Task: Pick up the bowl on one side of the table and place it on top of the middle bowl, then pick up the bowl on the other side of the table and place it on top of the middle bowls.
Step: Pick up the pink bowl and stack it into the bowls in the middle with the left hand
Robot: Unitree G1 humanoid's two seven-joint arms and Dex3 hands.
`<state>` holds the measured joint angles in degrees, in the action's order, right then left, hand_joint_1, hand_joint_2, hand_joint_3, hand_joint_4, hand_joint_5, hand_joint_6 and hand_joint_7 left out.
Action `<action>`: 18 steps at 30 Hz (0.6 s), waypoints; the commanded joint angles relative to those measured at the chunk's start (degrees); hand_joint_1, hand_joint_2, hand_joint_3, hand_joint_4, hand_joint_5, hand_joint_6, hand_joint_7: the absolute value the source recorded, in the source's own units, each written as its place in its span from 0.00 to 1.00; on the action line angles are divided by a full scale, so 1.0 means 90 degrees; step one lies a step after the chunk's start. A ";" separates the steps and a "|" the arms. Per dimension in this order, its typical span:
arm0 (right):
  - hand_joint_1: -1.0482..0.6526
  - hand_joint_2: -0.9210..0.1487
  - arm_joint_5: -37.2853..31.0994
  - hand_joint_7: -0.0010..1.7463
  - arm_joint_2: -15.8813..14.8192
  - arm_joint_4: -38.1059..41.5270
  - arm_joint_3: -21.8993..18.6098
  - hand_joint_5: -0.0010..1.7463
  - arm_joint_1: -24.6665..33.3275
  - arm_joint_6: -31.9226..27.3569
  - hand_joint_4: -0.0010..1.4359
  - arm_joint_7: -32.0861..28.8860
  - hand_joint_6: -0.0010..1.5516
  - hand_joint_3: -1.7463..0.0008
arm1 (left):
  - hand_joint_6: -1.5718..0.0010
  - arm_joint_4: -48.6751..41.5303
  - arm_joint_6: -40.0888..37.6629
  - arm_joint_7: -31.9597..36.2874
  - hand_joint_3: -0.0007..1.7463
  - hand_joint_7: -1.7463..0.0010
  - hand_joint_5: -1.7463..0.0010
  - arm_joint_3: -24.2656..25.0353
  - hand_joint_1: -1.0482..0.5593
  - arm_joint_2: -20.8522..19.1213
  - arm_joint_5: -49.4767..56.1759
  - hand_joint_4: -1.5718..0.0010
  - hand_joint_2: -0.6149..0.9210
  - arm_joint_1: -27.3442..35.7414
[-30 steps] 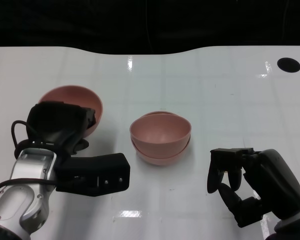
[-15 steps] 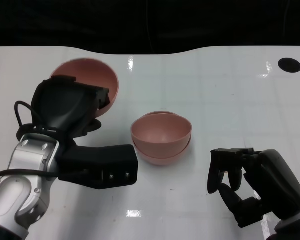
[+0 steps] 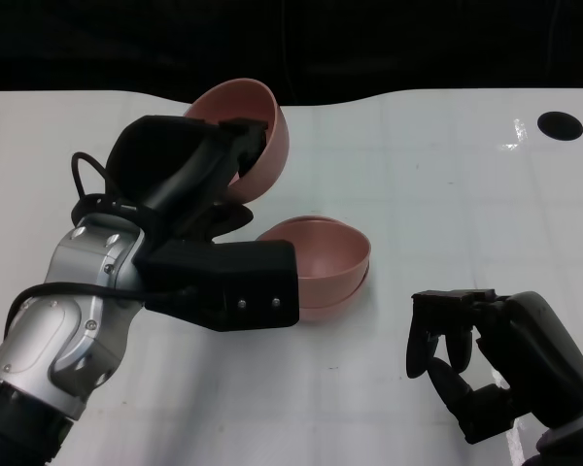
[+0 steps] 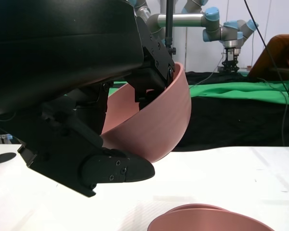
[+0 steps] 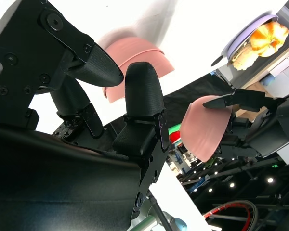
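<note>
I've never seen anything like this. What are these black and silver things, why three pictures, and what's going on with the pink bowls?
They are a humanoid robot's two arms, each ending in a black hand. One picture looks down from its head; the other two come from cameras at its wrists, so they look tilted. The left hand holds a pink bowl tipped in the air above the white table. Two more pink bowls, the stack, sit nested in the middle; the held bowl should go on top. The right hand holds nothing, fingers curled, near the table's front edge.
</note>
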<state>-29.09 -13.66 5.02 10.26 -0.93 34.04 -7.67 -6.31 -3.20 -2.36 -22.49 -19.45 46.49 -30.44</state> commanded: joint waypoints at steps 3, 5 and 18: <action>0.57 0.82 0.0032 0.86 -0.0045 -0.0025 -0.0028 1.00 0.0028 -0.0011 0.68 -0.0023 0.57 0.00 | 0.55 -0.0258 0.0505 -0.0189 0.52 0.00 0.00 0.0101 0.49 -0.0089 -0.0394 0.43 0.78 -0.0298; 0.57 0.82 0.0034 0.86 -0.0041 -0.0034 -0.0021 1.00 0.0037 -0.0010 0.69 -0.0016 0.57 0.00 | 0.55 -0.0304 0.0612 -0.0280 0.53 0.00 0.00 0.0095 0.49 -0.0086 -0.0492 0.43 0.77 -0.0333; 0.57 0.82 -0.0032 0.87 0.0005 -0.0167 0.0060 1.00 0.0056 -0.0185 0.68 0.0009 0.56 0.00 | 0.51 -0.0551 0.1255 -0.0852 0.55 0.06 0.00 -0.0078 0.50 -0.0087 -0.0746 0.43 0.70 -0.0509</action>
<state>-29.46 -13.52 3.99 11.06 -0.68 32.68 -7.23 -10.53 7.34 -9.45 -22.86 -19.74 39.84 -34.09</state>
